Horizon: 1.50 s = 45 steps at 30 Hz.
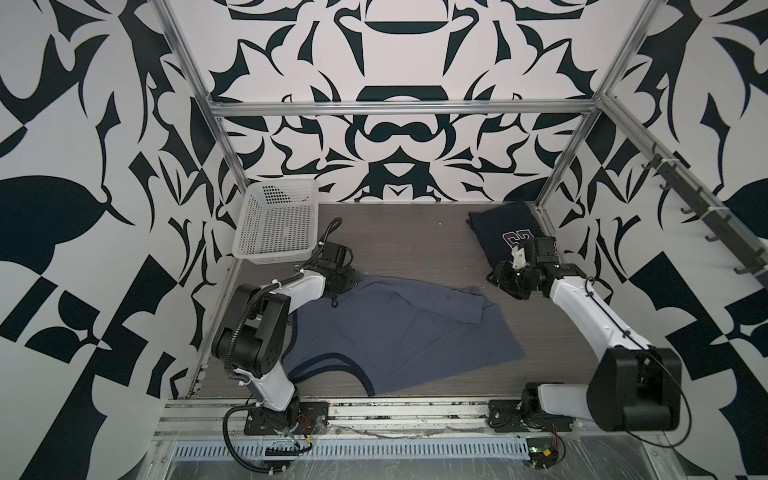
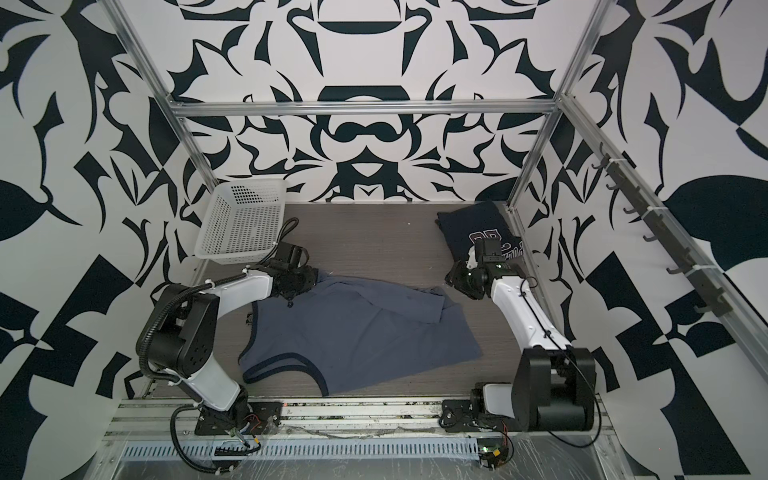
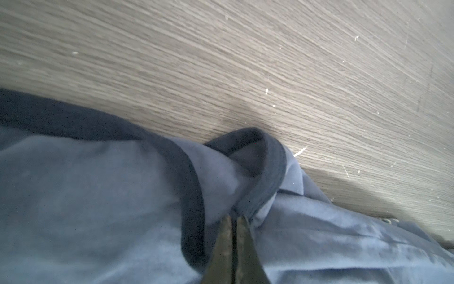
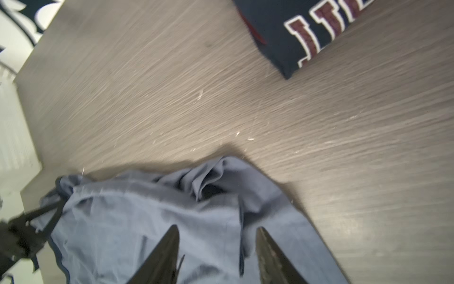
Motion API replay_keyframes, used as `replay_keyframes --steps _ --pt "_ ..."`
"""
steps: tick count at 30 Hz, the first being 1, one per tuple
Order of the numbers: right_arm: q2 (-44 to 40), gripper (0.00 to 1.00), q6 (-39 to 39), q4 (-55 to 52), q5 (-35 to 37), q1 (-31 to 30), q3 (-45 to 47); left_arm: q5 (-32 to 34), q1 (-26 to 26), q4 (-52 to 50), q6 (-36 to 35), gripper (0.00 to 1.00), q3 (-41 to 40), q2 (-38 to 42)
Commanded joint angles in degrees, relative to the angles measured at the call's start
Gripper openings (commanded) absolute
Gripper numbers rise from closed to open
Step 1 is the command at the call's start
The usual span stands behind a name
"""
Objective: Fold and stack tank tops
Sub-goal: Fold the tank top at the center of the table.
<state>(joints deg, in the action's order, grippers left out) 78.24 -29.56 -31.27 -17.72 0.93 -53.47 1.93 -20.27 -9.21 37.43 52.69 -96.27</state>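
The grey-blue tank top [image 1: 399, 332] lies lengthwise between both arms: left end effector [image 3: 235, 217] clamped on its strap end; right end effector [image 4: 218, 227] apart near the hem end.

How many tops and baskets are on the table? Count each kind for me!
Tank tops: 2, a grey-blue top and a navy top
Baskets: 1, a white basket
Total: 3

Black-and-white patterned walls [image 1: 124, 124], aluminium frame [image 1: 399, 109], grey wood-grain tabletop [image 1: 407, 241], hook rail [image 1: 702, 210] on side wall
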Motion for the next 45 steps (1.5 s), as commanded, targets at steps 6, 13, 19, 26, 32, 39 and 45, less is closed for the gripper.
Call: replay_keyframes --steps 6,13,19,26,32,39,45 --pt "7.85 0.48 -3.92 8.72 -7.15 -0.76 3.22 -0.68 -0.24 -0.02 -0.87 0.0 0.49 1.01" --pt "10.1 0.45 -4.46 10.42 -6.52 -2.84 4.68 -0.61 -0.61 0.07 -0.69 0.0 1.2 0.12" --pt "9.25 0.25 -4.46 9.53 -5.46 -3.74 4.7 -0.59 -0.7 -0.02 -0.77 0.0 1.5 -0.32" --pt "7.67 0.0 -4.19 7.61 -4.18 -3.8 4.13 -0.79 -0.75 -0.19 -0.78 0.0 2.36 -0.41" --pt "4.13 0.0 -3.27 4.69 0.37 -3.83 -1.24 -1.23 -0.82 -1.71 -1.17 0.0 6.37 -1.12" --pt "7.32 0.0 -0.95 4.55 9.38 -3.29 -16.47 1.54 -0.81 -4.29 -3.28 0.0 17.83 -4.59" --pt "17.32 0.0 1.14 6.95 13.64 -3.14 -26.99 4.96 -0.59 -4.45 -4.64 0.0 26.66 -12.03"
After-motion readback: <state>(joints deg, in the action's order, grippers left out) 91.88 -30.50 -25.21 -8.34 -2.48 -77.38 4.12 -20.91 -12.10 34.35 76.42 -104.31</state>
